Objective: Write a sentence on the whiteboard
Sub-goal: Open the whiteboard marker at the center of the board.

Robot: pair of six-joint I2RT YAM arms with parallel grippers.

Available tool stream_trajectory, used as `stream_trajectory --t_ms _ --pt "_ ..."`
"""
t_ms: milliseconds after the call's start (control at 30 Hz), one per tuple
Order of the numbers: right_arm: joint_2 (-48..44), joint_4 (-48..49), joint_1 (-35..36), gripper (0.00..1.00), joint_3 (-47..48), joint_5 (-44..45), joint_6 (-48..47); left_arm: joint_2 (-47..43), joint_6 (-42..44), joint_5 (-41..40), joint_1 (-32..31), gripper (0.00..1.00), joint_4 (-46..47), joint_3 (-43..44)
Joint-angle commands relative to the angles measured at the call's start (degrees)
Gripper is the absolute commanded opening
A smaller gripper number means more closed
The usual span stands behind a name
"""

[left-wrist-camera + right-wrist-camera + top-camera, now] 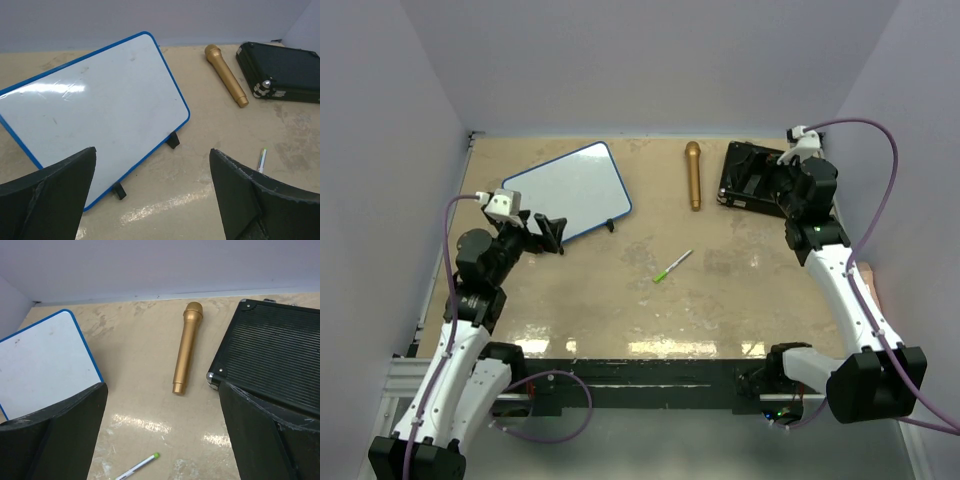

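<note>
The whiteboard [570, 190] sits tilted at the back left, white with a blue rim and small black clips on its near edge. Its surface [95, 115] shows only faint smudges. A thin marker with a green tip [672, 266] lies loose on the table's middle, also seen as the marker [137, 467] low in the right wrist view. My left gripper [555, 235] hovers open just in front of the board's near edge, nothing between its fingers [60, 190]. My right gripper [162, 385] hangs open and empty at the back right, above the table beside the black case.
A gold microphone [693, 175] lies at the back centre, pointing away from me. A black rectangular case [752, 178] sits to its right, under my right arm. Grey walls close in the back and both sides of the tan table [620, 310].
</note>
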Motion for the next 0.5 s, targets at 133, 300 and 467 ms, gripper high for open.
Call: stream_trajectory --t_ms 133,300,467 --pt "-5.31 4.64 0.19 0.99 -3.00 -16.49 -12.82 7.50 -4.91 9.42 -8.77 1.00 0.48 3.97" --pt "-6.11 6.41 0.19 0.99 -8.28 -34.53 -29.15 15.21 -6.40 -0.87 -21.90 0.93 -6.28 8.19" --pt "-3.65 -3.70 0.19 0.99 -3.72 -30.72 -34.20 27.26 -6.93 -5.78 -31.48 0.80 -9.45 14.69"
